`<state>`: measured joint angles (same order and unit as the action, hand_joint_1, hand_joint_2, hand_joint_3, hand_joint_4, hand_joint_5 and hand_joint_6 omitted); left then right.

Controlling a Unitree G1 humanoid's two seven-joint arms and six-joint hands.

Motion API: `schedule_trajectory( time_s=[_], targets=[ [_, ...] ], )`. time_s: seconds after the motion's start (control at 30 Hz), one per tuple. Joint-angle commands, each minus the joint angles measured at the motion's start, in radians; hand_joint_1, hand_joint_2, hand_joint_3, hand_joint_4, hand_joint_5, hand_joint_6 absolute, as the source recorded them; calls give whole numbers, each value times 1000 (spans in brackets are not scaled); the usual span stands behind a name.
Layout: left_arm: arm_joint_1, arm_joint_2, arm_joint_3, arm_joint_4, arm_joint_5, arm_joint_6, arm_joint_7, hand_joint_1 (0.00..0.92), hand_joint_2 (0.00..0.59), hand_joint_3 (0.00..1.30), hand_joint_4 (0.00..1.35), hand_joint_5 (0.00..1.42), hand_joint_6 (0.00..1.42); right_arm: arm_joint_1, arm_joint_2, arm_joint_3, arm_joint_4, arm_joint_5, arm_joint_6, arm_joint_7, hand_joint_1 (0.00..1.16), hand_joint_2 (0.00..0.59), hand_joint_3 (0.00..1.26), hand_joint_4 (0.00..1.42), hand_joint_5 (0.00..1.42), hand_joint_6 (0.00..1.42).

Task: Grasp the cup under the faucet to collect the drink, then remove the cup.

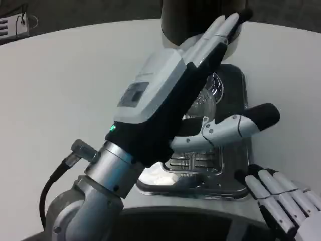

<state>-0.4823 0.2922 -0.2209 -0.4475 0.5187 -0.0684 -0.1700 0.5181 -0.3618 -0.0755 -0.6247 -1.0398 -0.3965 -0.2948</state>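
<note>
Head view: clear cup [204,106] on the metal drip tray [235,170], mostly hidden behind the left hand [170,95], fingers spread wide, holding nothing. Right hand [283,201] low at the counter [65,75] edge, fingers straight and apart.

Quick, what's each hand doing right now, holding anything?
Left hand: open, fingers spread apart in front of the clear cup, holding nothing.
Right hand: fingers straight, holding nothing.
</note>
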Motion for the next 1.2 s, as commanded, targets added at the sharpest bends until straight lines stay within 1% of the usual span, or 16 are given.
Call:
schedule_trajectory(
  time_s=[0.03, 0.37, 0.57, 0.67, 0.7, 0.77, 0.9, 0.93, 1.0, 1.2],
  targets=[
    [8, 29, -33, -23, 61, -14, -48, 0, 136, 45, 0, 131, 58, 2, 6, 1, -3, 10, 2, 6, 186, 564, 85, 64, 110, 224],
    [23, 59, -54, -57, 154, -20, -76, 0, 134, 45, 0, 130, 67, 7, 8, 2, -3, 16, 0, 6, 186, 564, 85, 64, 122, 243],
    [36, 60, -48, -72, 172, -21, -72, 0, 134, 46, 0, 130, 69, 4, 8, 6, -1, 29, 0, 13, 183, 558, 85, 64, 122, 246],
    [42, 59, -45, -79, 174, -20, -71, 0, 134, 50, 0, 130, 70, -12, 14, 17, 4, 57, 10, 37, 189, 541, 85, 64, 122, 248],
    [42, 59, -45, -80, 175, -20, -71, 0, 134, 51, 0, 130, 70, -18, 18, 20, 6, 68, 15, 47, 193, 523, 85, 64, 122, 249],
    [45, 59, -44, -82, 177, -20, -71, 0, 134, 52, 0, 130, 67, -37, 31, 28, 13, 104, 38, 78, 196, 516, 85, 64, 122, 250],
    [50, 59, -44, -84, 180, -19, -71, 0, 134, 53, 0, 130, 69, -68, 53, 33, 37, 191, 81, 135, 210, 482, 76, 64, 122, 262],
    [50, 58, -44, -85, 181, -19, -70, 0, 134, 54, 0, 130, 69, -75, 54, 32, 42, 200, 86, 141, 220, 472, 67, 64, 122, 264],
    [51, 55, -44, -85, 181, -19, -66, 0, 134, 54, 0, 130, 70, -97, 57, 33, 55, 215, 99, 149, 225, 469, 66, 64, 122, 265],
    [48, 52, -43, -85, 184, -17, -66, 0, 134, 54, 0, 130, 70, -156, 66, 48, 70, 225, 130, 165, 241, 444, 66, 64, 122, 265]
  ],
)
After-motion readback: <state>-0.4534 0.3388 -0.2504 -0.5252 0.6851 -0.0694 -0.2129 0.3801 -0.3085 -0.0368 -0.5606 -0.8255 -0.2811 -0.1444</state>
